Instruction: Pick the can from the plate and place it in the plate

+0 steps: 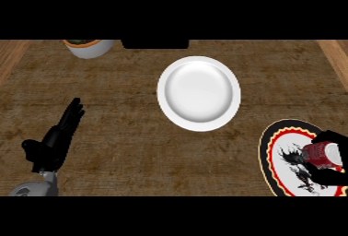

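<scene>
Near the bench's [122, 152] left edge, towards its near side, the left hand [58, 136] rests with its fingers straight and pointing away from the robot, the thumb out to the side; it holds nothing and touches no object. At the far edge, left of centre, stands a pale round pot [89, 47] with something green and brown inside, cut off by the top of the view. Just right of it along the same far edge sits a dark box-like object [155, 44], also only partly visible.

In the middle of the bench, closer to the far side, lies one plain white plate [199, 93], bare, with open bench all around it. Between it and the next plate there is only bare brown surface.

At the near right corner lies a second plate [289, 156], white with a black, red and yellow rim and a dark pattern on its face; the view's right edge cuts it off. Over this patterned plate the right hand [329, 159] is curled around one red can [323, 154], fingers above and below it, hiding part of it. The can lies tilted; whether it touches the plate cannot be told.

In all: two plates, one can, one pot, one dark object.
</scene>
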`<state>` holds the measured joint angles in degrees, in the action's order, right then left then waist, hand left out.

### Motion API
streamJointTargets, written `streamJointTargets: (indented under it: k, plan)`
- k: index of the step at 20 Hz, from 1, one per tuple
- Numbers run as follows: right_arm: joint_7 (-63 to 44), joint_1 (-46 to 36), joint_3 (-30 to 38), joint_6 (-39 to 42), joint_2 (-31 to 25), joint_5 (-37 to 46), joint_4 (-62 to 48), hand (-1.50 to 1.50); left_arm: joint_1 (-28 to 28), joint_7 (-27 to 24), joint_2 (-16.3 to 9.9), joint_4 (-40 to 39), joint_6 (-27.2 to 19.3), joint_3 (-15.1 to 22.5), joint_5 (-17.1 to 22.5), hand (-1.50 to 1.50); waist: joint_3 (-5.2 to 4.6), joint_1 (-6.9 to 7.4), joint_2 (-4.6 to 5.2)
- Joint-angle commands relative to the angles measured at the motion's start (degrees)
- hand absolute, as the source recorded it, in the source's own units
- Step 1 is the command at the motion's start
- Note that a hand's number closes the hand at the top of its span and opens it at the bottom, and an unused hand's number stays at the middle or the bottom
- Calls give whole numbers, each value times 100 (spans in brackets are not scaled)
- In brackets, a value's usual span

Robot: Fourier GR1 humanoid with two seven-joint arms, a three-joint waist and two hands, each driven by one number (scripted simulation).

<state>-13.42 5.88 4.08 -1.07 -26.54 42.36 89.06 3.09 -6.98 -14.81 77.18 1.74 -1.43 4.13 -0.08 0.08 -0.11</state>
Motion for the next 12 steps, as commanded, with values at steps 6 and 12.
streamJointTargets:
  k: [6,12]
  plan:
    - [261,281,278,351,-170,-300,1812,150,356,126,63,-301,-26,-121,-94,0,5,-63,3]
    - [10,42,293,7,106,18,2765,150,26,-51,123,-50,-71,-90,-203,0,5,-20,5]
